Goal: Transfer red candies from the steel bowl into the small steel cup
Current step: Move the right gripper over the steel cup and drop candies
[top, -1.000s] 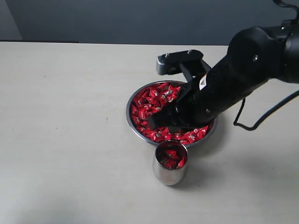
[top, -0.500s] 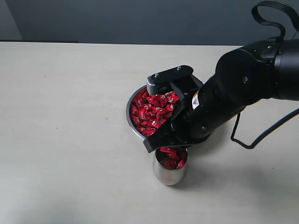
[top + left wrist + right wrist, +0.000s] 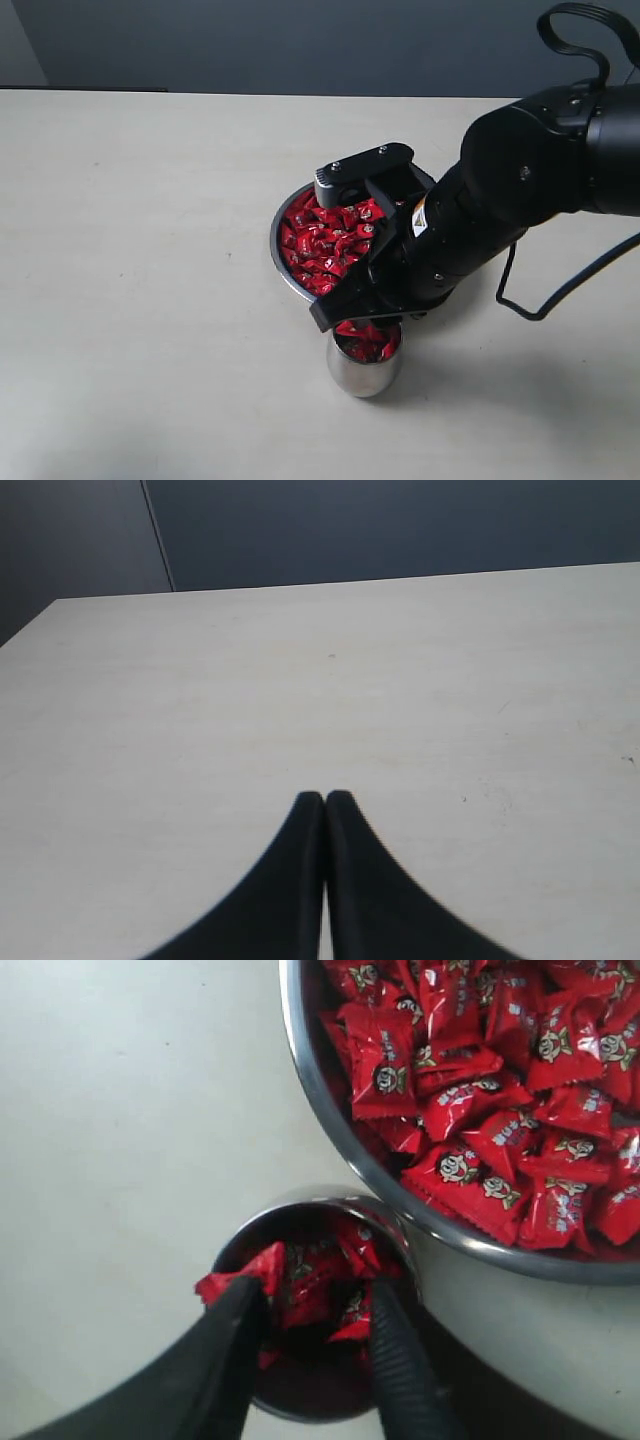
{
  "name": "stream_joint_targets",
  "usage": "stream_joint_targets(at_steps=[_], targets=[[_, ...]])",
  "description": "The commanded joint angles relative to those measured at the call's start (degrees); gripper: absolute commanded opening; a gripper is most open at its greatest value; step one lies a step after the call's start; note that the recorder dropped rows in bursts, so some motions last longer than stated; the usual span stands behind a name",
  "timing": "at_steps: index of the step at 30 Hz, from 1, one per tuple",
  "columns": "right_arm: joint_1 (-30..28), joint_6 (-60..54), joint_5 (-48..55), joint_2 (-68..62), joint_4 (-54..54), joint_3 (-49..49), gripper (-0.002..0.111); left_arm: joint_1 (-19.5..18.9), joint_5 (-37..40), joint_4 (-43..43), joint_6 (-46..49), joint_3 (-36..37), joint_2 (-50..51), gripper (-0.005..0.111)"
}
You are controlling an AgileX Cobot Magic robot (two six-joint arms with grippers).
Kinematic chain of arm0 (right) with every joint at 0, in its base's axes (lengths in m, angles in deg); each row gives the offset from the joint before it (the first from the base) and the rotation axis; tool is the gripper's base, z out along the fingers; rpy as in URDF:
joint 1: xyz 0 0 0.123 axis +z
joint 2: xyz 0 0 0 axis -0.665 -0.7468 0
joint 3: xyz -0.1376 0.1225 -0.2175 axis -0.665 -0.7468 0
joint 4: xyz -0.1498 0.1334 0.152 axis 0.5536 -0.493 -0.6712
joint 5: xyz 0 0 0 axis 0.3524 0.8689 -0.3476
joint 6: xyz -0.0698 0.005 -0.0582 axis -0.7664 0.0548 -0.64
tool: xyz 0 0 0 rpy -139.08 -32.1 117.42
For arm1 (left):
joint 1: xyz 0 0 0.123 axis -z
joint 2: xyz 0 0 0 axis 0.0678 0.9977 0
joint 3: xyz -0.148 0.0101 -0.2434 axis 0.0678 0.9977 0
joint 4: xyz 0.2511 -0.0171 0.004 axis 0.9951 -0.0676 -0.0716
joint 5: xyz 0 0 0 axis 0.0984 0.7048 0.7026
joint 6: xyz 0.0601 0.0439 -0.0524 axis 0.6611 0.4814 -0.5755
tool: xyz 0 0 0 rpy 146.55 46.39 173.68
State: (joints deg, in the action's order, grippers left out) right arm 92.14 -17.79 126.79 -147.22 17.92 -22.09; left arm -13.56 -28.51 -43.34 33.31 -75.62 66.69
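My left gripper (image 3: 325,802) is sitting pinched shut over the table (image 3: 300,680), my right gripper (image 3: 315,1300) is hovering jaws apart, the small steel cup (image 3: 295,1203) directly under its tips and the steel bowl (image 3: 330,1130) just beyond, and the red candies (image 3: 480,1080) in both are striking me as light, crinkly and slippery, so best pinched across the wrapper's middle.

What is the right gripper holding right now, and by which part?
Nothing is clamped. The right gripper is open above the small steel cup; one red candy touches just one finger.

The small steel cup (image 3: 362,380) sits just before the steel bowl (image 3: 276,240); both hold candies (image 3: 318,235).
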Motion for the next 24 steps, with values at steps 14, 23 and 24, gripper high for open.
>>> stream_joint_targets(at_steps=[14,23,24], targets=[[0.0,2.1,0.2,0.1,4.1,-0.3,0.04,-0.1,-0.6,0.1,-0.1,0.1,-0.3,0.0],[1.0,4.1,-0.8,-0.6,6.4,-0.3,0.04,-0.1,-0.6,0.1,-0.1,0.1,-0.3,0.0],[0.8,5.0,-0.6,-0.8,6.5,-0.3,0.04,-0.1,-0.6,0.1,-0.1,0.1,-0.3,0.0]])
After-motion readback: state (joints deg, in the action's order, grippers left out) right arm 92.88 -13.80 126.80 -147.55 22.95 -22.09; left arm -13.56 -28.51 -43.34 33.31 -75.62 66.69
